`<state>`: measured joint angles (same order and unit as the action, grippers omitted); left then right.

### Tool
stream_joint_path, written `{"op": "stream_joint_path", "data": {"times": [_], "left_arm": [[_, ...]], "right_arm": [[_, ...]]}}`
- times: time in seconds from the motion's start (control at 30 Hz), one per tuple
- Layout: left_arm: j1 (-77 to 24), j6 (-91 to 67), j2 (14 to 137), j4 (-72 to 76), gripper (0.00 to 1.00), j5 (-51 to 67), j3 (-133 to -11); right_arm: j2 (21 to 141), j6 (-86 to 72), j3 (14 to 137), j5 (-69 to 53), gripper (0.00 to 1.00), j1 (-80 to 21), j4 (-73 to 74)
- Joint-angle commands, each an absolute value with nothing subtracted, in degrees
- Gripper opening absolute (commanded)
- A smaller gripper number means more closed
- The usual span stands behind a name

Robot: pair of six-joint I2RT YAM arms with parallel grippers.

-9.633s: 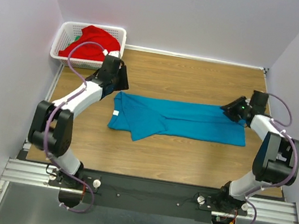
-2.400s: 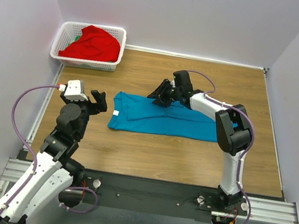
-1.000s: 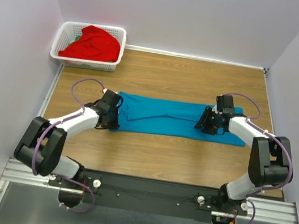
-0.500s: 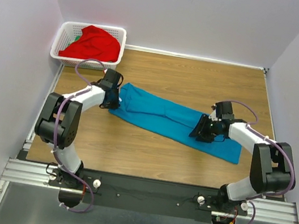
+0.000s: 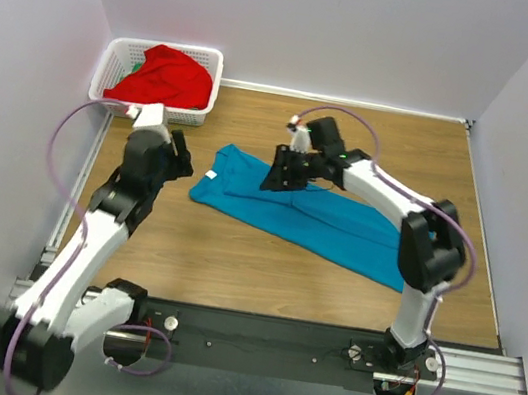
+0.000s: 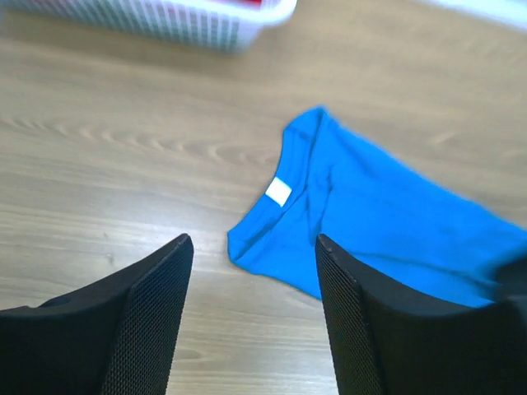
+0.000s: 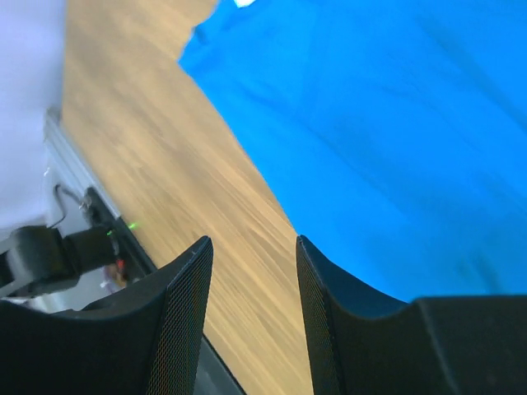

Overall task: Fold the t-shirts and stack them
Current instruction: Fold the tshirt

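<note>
Left gripper (image 6: 253,245): hanging above the wooden table (image 5: 233,263), fingers apart, gripping nothing, just left of the teal-blue t-shirt (image 5: 325,226) and its collar end. Right gripper (image 7: 253,243): hovering over that shirt's far edge, fingers likewise apart, clasping nothing. Lying slantwise mid-table, folded narrow, white label showing. Sitting heaped in the white lattice basket (image 5: 115,59), far-left corner: red t-shirt (image 5: 163,74).

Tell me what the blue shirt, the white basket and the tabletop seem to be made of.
Teal-blue short-sleeved t-shirt: soft matte cloth, probably cotton; it lies limp with folds and a sewn neck label.
White lattice basket: moulded plastic, by its even grid.
Brown tabletop: wood or wood-look laminate; grain lines, smooth sheen.
</note>
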<state>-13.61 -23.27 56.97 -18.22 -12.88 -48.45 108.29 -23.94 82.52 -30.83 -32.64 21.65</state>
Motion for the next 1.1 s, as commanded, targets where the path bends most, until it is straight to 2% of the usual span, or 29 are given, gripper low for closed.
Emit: {"op": "stream_joint_path", "data": {"times": [0.0, 0.13, 0.23, 0.5, 0.63, 0.87, 0.97, 1.07], "left_arm": [[-13.4, -21.4, 45.0, -15.3, 0.73, -14.9, -41.8], [-13.4, -23.6, 32.1, -13.3, 0.76, -13.6, -35.5], [-13.4, -23.9, 28.3, -12.0, 0.76, -12.0, -32.6], [-13.4, -22.1, 28.8, -9.0, 0.76, -8.9, -30.5], [-13.4, -22.0, 29.9, -8.6, 0.76, -8.7, -30.3], [-13.4, -21.7, 30.8, -8.2, 0.76, -8.4, -30.2], [-13.4, -21.7, 31.5, -8.0, 0.76, -8.3, -30.2], [-13.4, -21.7, 31.7, -8.0, 0.76, -8.2, -30.2]], "right_arm": [[120.5, -22.8, 90.9, -40.7, 0.52, -36.5, 20.0], [129.9, -23.5, 100.0, -46.0, 0.52, -38.1, 18.5], [135.9, -23.6, 104.6, -44.8, 0.52, -38.1, 18.1], [146.6, -26.5, 110.7, -41.0, 0.52, -33.2, 15.1], [150.4, -32.4, 114.2, -37.4, 0.52, -26.6, 11.0], [157.7, -37.2, 129.2, -35.8, 0.53, -17.5, 9.6], [157.1, -36.4, 134.1, -35.9, 0.56, -15.0, 9.8], [150.6, -34.9, 130.1, -35.3, 0.56, -12.8, 9.8]]}}
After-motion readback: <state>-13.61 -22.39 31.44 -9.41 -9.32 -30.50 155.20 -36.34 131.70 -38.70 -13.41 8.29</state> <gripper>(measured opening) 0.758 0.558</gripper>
